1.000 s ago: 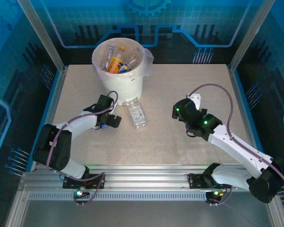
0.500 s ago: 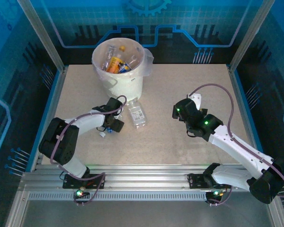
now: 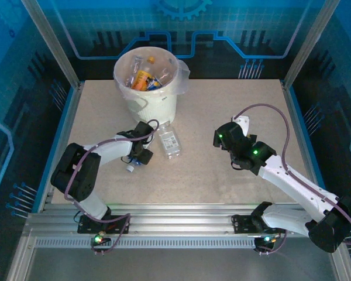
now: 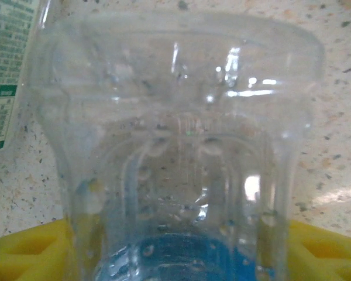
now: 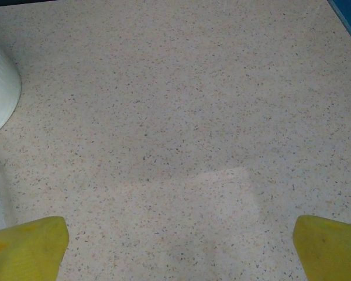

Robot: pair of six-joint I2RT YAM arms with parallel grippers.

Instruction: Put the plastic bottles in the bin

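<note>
Two yellow fingers of the left gripper (image 4: 175,257) stand part-way apart on either side of a small clear bottle with a blue label (image 4: 175,146). The jaws cross its narrow width, but whether the pads already press on its walls I cannot tell. From above, this bottle lies under the left gripper (image 3: 141,154) on the left half of the table (image 3: 222,193). Its long axis is slanted, and its white cap (image 3: 129,168) points toward the near left corner.

Just to the gripper's right lies a second clear bottle with a white label (image 3: 169,141), running toward the far edge with one end near the foot of the bin. The bin (image 3: 174,96) stands at the far edge, almost straight beyond the left gripper. It already holds several bottles, among them an orange-labelled one (image 3: 141,76).

The left arm is by far the nearer to both loose bottles, so the lift looks short and mostly upward and away. The right gripper (image 5: 175,252) is spread wide over bare table with nothing between its fingers, well apart on the right half.
</note>
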